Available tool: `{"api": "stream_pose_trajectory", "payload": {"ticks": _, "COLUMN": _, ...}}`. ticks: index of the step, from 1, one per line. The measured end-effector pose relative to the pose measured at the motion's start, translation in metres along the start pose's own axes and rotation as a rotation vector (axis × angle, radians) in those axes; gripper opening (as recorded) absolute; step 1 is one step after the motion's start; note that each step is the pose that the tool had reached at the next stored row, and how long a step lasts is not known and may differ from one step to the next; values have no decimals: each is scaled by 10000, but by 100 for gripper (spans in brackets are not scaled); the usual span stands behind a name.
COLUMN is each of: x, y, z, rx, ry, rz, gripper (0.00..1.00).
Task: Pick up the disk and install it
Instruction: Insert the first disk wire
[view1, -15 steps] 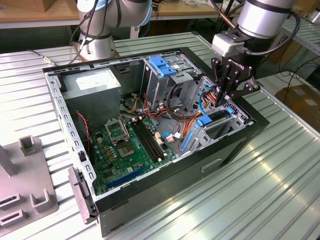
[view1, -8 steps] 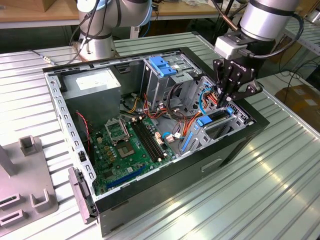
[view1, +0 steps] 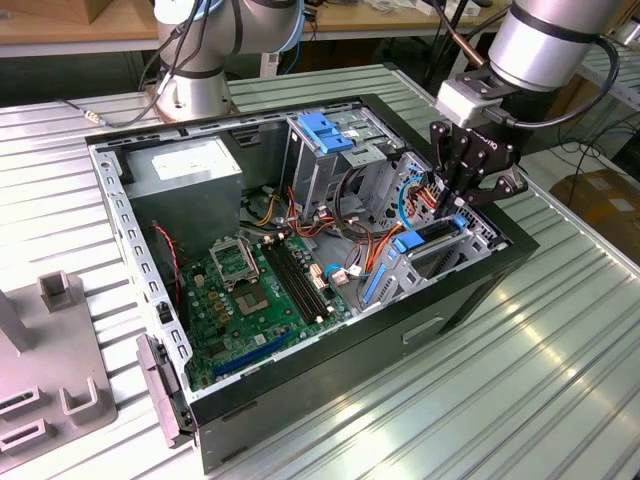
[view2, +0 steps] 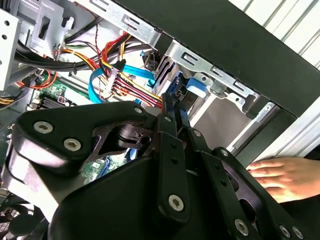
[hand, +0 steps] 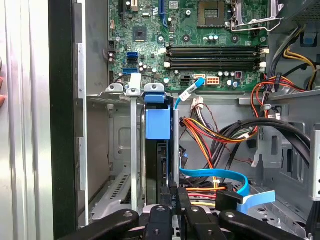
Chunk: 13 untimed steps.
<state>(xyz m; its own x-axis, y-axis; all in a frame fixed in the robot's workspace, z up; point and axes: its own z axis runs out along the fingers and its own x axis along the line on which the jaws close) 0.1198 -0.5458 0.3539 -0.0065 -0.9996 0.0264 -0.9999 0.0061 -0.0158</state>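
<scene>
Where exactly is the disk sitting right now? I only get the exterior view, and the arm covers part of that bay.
Observer: In the first wrist view the disk stands on edge in a slot of the metal bay, with the blue end of its carrier toward the motherboard.
Operator: Do any cables cross that slot?
Observer: None that I can see. The light-blue flat cable lies to one side of the slot, not over it.
Operator: Is there anything outside the case I should know of?
Observer: Yes. In the second wrist view a person's hand lies just outside the case's black wall, beyond the gripper.
</scene>
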Motion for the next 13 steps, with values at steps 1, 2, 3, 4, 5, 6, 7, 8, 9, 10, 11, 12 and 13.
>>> {"api": "stream_pose_trajectory", "payload": {"ticks": 1, "x": 6, "y": 0, "z": 0, "rx": 0, "ry": -1, "rz": 0, "gripper": 16}}
{"api": "stream_pose_trajectory", "payload": {"ticks": 2, "x": 21, "y": 0, "z": 2, "rx": 0, "ry": -1, "rz": 0, "gripper": 16}}
{"api": "stream_pose_trajectory", "payload": {"ticks": 3, "x": 38, "y": 0, "z": 4, "rx": 0, "ry": -1, "rz": 1, "gripper": 16}}
{"api": "stream_pose_trajectory", "payload": {"ticks": 4, "x": 46, "y": 0, "z": 6, "rx": 0, "ry": -2, "rz": 1, "gripper": 16}}
{"api": "stream_pose_trajectory", "payload": {"ticks": 5, "x": 52, "y": 0, "z": 11, "rx": 0, "ry": -4, "rz": 0, "gripper": 16}}
{"api": "stream_pose_trajectory", "payload": {"ticks": 6, "x": 52, "y": 0, "z": 16, "rx": 0, "ry": -2, "rz": 0, "gripper": 16}}
{"api": "stream_pose_trajectory", "payload": {"ticks": 7, "x": 52, "y": 0, "z": 20, "rx": 0, "ry": -1, "rz": 0, "gripper": 16}}
{"api": "stream_pose_trajectory", "payload": {"ticks": 8, "x": 52, "y": 0, "z": 29, "rx": 0, "ry": -1, "rz": 0, "gripper": 16}}
{"api": "stream_pose_trajectory", "payload": {"ticks": 9, "x": 52, "y": 0, "z": 34, "rx": 0, "ry": -1, "rz": 0, "gripper": 16}}
{"api": "stream_pose_trajectory", "payload": {"ticks": 10, "x": 52, "y": 0, "z": 37, "rx": 0, "ry": -1, "rz": 0, "gripper": 16}}
{"api": "stream_pose_trajectory", "payload": {"ticks": 11, "x": 52, "y": 0, "z": 39, "rx": 0, "ry": -1, "rz": 0, "gripper": 16}}
{"api": "stream_pose_trajectory", "payload": {"ticks": 12, "x": 52, "y": 0, "z": 41, "rx": 0, "ry": 0, "rz": 0, "gripper": 16}}
{"api": "stream_pose_trajectory", "payload": {"ticks": 13, "x": 53, "y": 0, "z": 44, "rx": 0, "ry": -2, "rz": 0, "gripper": 16}}
